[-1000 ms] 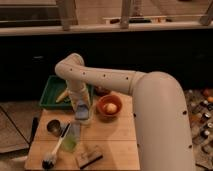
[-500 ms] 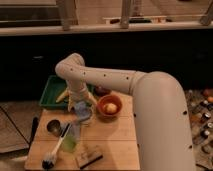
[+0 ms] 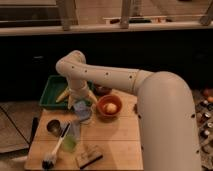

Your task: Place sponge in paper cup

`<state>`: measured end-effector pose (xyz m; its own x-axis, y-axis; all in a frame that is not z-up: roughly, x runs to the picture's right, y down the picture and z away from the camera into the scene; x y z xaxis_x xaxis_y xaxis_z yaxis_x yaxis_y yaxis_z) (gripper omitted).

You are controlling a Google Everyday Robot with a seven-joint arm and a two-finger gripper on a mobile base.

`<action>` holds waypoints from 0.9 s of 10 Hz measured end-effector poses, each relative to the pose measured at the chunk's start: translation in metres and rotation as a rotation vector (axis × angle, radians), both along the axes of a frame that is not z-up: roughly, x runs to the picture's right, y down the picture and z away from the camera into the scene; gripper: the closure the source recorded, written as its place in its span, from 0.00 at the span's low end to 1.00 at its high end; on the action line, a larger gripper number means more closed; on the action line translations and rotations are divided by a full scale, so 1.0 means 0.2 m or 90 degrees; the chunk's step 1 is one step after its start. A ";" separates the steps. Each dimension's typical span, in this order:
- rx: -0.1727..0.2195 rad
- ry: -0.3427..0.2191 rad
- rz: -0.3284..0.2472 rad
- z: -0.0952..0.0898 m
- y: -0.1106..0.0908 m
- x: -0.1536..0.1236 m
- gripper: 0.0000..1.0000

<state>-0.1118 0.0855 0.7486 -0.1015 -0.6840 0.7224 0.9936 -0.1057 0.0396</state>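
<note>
The light-blue sponge sticks out of the top of the short white paper cup, which stands on the wooden table just left of the orange bowl. My gripper hangs directly above them, open. Its two yellowish fingers splay out to either side of the sponge and touch nothing. The lower part of the sponge is hidden inside the cup.
An orange bowl holding a pale round thing sits right of the cup, and a green tray lies behind it. A dark metal cup, a greenish tumbler, a long-handled brush and a tan wooden brush stand nearer the table's front.
My gripper has risen a little from the cup, and its fingers now stand clear of the sponge. Sponge and cup stay where they were.
</note>
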 end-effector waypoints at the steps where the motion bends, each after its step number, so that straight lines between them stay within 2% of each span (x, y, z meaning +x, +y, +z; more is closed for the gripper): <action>1: 0.005 -0.001 0.002 -0.02 -0.02 0.00 0.20; 9: 0.033 -0.022 0.015 -0.10 -0.12 -0.02 0.20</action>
